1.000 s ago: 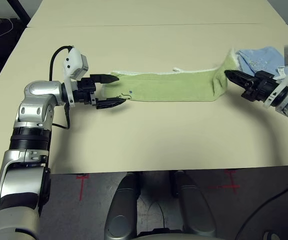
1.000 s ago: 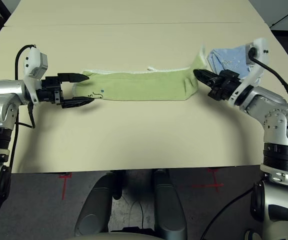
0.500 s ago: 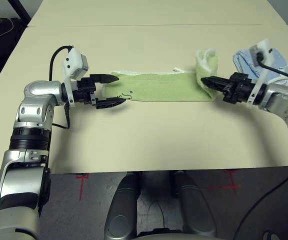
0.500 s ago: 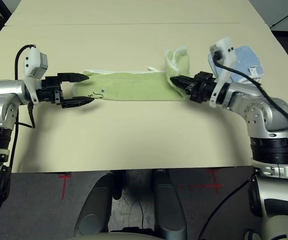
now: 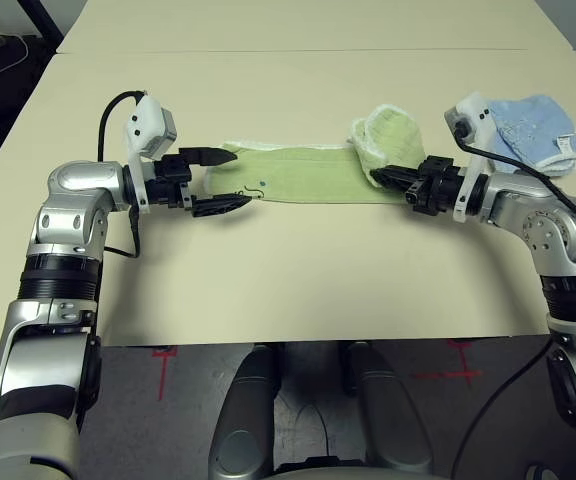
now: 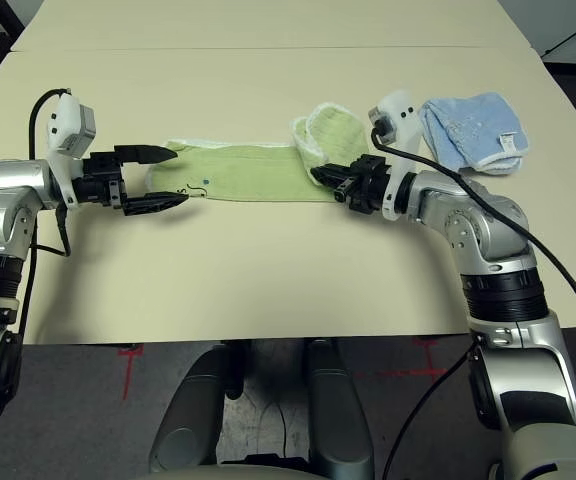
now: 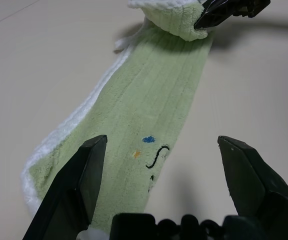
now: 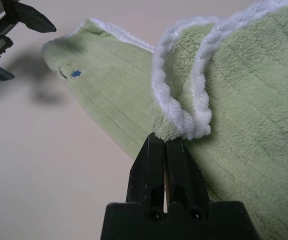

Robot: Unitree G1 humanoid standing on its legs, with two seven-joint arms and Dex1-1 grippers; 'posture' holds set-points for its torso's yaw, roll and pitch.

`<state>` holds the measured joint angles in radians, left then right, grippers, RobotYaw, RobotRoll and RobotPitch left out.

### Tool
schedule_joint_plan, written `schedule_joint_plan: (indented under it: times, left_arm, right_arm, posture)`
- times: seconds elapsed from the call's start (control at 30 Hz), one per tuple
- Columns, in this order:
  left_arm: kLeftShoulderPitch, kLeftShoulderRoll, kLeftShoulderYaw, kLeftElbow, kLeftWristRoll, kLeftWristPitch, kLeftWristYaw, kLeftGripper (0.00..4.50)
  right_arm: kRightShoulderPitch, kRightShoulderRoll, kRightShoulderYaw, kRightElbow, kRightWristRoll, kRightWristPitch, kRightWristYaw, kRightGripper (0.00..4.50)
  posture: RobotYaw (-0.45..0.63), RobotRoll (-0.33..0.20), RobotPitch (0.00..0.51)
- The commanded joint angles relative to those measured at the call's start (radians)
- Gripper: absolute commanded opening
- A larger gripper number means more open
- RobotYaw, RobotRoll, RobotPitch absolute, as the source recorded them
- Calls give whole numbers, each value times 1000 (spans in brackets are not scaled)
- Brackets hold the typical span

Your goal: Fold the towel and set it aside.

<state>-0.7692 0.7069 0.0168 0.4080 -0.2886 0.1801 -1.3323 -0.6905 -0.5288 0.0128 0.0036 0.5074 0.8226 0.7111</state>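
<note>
Head views: the towel (image 5: 308,172) lies as a long strip across the middle of the surface (image 5: 298,290). My right tool (image 5: 390,177) is pinched fully shut on the strip's right end, which is lifted and curled over into a loop above the flat part. My left tool (image 5: 224,182) stands wide open at the strip's left end, one finger on each side of it, holding nothing. A light blue cloth (image 5: 530,128) sits beyond my right wrist, apart from the towel.

Left wrist view: open fingers (image 7: 76,187) straddle the marked end of the towel; the right tool with the raised end is visible at the far end.

Right wrist view: the shut tips grip the white-edged corner, two layers bunched together.

Judgement: the fold goes best if I carry the held end low and straight along the strip, edges matched, and release only once it lies over the middle of the strip. The open left tool stands beyond that path; the blue cloth does not interfere.
</note>
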Motion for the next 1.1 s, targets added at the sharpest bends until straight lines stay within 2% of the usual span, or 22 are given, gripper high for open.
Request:
schedule_joint_plan:
  times: [0.03,0.07,0.17,0.2,0.23,0.33,0.4,0.5,0.6,0.63,0.73,0.87,1.03,1.1]
  left_arm:
    - [5,1,-15,8,12,-16,-4,4500]
    - [5,0,-15,10,13,-18,-4,4500]
    - [5,-2,-16,11,14,-21,-4,4500]
    - [5,-2,-15,11,15,-21,-5,4500]
    - [5,-1,-15,11,15,-22,-5,4500]
    - [4,-1,-16,14,17,-22,-5,4500]
    - [5,-1,-16,14,18,-22,-5,4500]
    - [5,-2,-15,14,19,-23,-3,4500]
    - [4,-4,-15,16,21,-24,0,4500]
    - [2,-5,-15,19,22,-25,1,4500]
    - [-6,-9,-14,31,22,-24,2,4500]
    - [-22,-17,-17,58,23,-25,2,4500]
    - [-28,-33,-7,81,16,-4,24,4500]
    - [-28,-39,-7,97,38,-30,64,4500]
  right_arm:
    - [-4,32,37,-9,-20,28,-23,559]
    - [-2,38,47,-16,-25,29,-23,788]
    - [6,45,65,-34,-25,44,-11,1864]
    - [10,43,75,-41,-27,46,-6,2054]
    - [12,41,85,-46,-29,48,0,2189]
    - [10,37,106,-54,-43,52,7,2017]
    - [6,41,108,-55,-47,53,4,2241]
    - [-8,36,93,-57,-43,55,8,3264]
    - [-16,-14,39,-74,-10,48,56,4311]
    - [-11,-37,16,-76,0,27,83,4450]
    - [13,-102,-32,-71,23,-39,172,4450]
    - [60,-197,-90,41,-38,-299,310,4450]
    - [84,-267,-51,270,-166,-669,475,4450]
    - [75,-258,-37,376,-206,-798,514,4450]
  posture:
    - [63,0,233]
    - [63,0,233]
    - [64,0,236]
    - [64,0,235]
    - [64,0,234]
    - [64,0,235]
    - [63,0,233]
    - [63,0,231]
    - [60,0,229]
    - [56,0,228]
    - [45,0,226]
    - [36,0,226]
    - [35,0,230]
    - [40,0,230]
